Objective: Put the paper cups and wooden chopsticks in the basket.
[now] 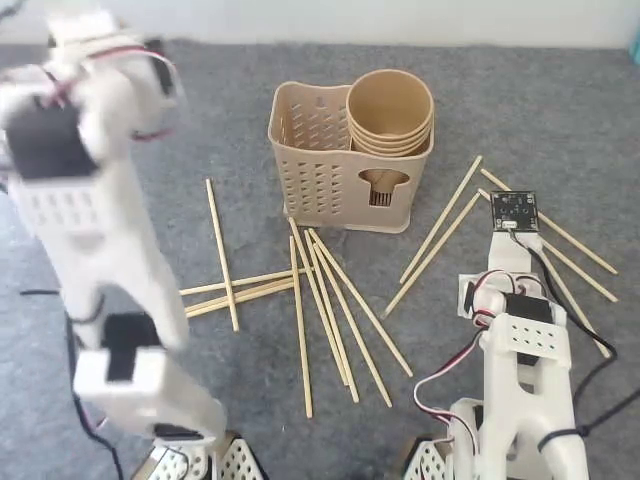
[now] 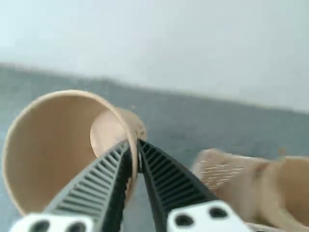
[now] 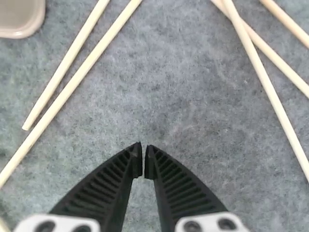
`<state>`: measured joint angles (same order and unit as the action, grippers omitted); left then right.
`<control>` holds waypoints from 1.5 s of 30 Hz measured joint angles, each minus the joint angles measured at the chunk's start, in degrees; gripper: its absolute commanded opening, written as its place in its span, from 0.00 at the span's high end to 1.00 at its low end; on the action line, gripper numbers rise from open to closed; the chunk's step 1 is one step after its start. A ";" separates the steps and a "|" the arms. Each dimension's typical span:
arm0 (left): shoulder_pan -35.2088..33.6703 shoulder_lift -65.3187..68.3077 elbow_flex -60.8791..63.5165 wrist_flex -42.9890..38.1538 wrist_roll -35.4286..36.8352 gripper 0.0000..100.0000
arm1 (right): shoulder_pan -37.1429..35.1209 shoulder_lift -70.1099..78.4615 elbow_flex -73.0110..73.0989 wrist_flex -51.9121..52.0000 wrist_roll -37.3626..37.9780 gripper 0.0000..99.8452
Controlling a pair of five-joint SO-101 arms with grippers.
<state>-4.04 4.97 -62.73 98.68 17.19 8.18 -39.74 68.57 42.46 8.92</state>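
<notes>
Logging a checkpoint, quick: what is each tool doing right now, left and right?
Left tool: closed on the rim of a paper cup.
Right tool: closed, holding nothing.

The basket (image 1: 320, 170) is beige, its walls perforated with regular rows of small slots. The stacked cups (image 1: 390, 105) and the paper cup (image 2: 48, 145) are plain tan-brown. The chopsticks (image 1: 330, 300) are pale natural wood. The table cover (image 1: 540, 110) is mottled grey. The left arm (image 1: 90, 240) and right arm (image 1: 525, 385) are white with black motor blocks. The left gripper (image 2: 134, 142) and right gripper (image 3: 144, 148) are black with ribbed inner faces.
</notes>
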 measured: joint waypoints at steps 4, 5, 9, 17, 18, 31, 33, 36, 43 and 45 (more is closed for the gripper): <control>8.70 -5.27 -0.09 -1.85 4.48 0.99 | 0.00 0.00 0.00 0.00 0.00 0.96; 10.81 -5.71 -0.09 -2.20 4.75 0.99 | 0.00 0.00 0.00 0.00 0.00 0.96; 19.16 -5.89 -0.09 -3.08 5.19 0.99 | 0.00 0.00 0.00 0.00 0.00 0.96; 26.37 -4.84 0.35 -13.10 10.11 0.99 | -0.09 0.00 0.00 0.00 0.00 0.96; 27.43 -4.66 0.97 -13.89 10.20 0.99 | -0.09 0.00 0.00 0.00 0.00 0.96; 30.33 10.90 5.45 -21.54 6.77 0.99 | 0.00 0.00 0.00 0.00 1.76 0.96; 29.98 13.19 5.45 -21.63 5.89 0.99 | 0.00 0.00 0.00 0.00 1.93 0.96; 30.07 15.56 5.45 -21.63 1.93 0.99 | 0.00 0.00 0.00 0.00 2.02 0.96; 30.77 16.88 5.45 -18.29 -6.51 0.98 | 0.00 0.00 0.00 0.00 2.11 0.96; 31.56 16.88 5.45 -16.70 -8.70 0.91 | 0.00 0.00 0.00 0.00 2.11 0.96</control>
<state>27.52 21.85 -57.27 81.98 8.48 8.18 -39.74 68.57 42.46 11.03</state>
